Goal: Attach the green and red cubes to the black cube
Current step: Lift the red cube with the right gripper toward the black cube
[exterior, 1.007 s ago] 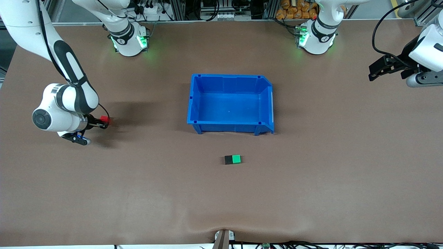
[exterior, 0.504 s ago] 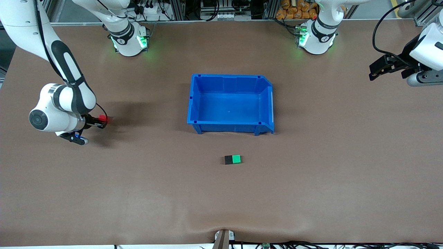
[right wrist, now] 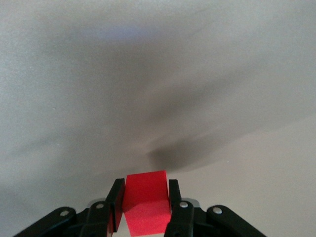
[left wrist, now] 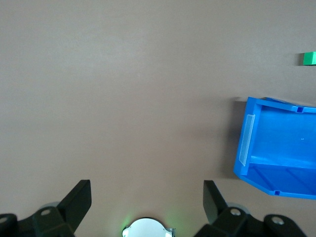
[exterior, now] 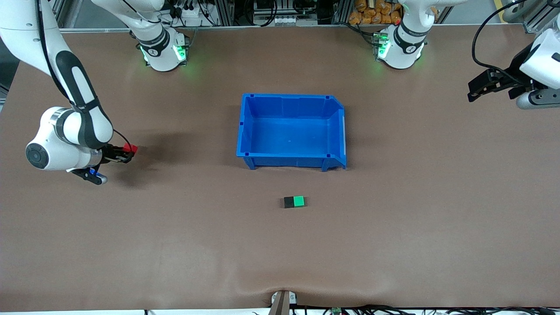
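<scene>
- Evidently the red cube (right wrist: 146, 200) is a small, rigid block, probably light; its flat faces look smooth, so I judge that a squeeze across two opposing sides, as here, is the sound way to hold it, leaving one face free to meet another cube.
- It sits clamped between the two fingers of the right gripper (exterior: 124, 154), poking out past the fingertips, up in the air over bare table (exterior: 175, 245) at the right arm's end.
- The free face ahead of the fingers is unobstructed in the right wrist view, which should suit pressing it against a neighbour.
- The black cube (exterior: 289, 202) and the green cube (exterior: 299, 201) lie on the table side by side and touching, apparently already joined, the black one toward the right arm's end.
- That pair is well apart from the held cube and lies nearer to the front camera than the blue bin (exterior: 249, 127), just beside it.
- The black cube's open side faces the right arm's end, a likely spot for the red one.
- The left gripper (exterior: 479, 89) waits with jaws spread wide and nothing in them, over the left arm's end of the table.
</scene>
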{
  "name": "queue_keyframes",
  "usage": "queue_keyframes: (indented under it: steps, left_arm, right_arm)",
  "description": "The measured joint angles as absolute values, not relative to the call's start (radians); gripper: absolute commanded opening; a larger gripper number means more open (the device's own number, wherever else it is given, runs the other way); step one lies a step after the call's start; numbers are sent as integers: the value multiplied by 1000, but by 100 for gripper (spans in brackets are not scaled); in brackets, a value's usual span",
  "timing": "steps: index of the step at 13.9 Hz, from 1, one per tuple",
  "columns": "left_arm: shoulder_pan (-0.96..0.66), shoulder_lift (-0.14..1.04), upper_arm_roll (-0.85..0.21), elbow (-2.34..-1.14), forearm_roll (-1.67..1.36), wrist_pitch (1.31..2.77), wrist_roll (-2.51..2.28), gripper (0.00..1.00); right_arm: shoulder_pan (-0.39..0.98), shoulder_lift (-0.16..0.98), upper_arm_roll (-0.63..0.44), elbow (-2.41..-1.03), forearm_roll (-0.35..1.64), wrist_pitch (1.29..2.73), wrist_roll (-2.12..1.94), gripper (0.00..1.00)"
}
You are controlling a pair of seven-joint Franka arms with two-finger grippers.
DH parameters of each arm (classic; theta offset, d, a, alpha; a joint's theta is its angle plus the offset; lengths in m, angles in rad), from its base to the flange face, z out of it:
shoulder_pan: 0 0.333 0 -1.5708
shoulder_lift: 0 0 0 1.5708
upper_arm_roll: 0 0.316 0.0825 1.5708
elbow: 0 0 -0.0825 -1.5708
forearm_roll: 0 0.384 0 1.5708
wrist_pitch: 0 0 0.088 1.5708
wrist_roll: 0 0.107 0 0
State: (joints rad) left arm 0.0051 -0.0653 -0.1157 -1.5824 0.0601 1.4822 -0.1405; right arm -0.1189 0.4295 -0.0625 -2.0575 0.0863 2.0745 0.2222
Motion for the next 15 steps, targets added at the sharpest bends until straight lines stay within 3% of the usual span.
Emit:
queue_keyframes:
  steps: [15]
  left_arm:
    - [5,-65,-115,-1584,60,1482,-140,100]
  right_arm:
    - [-80,430,-45,-1996,139,2028,582,0]
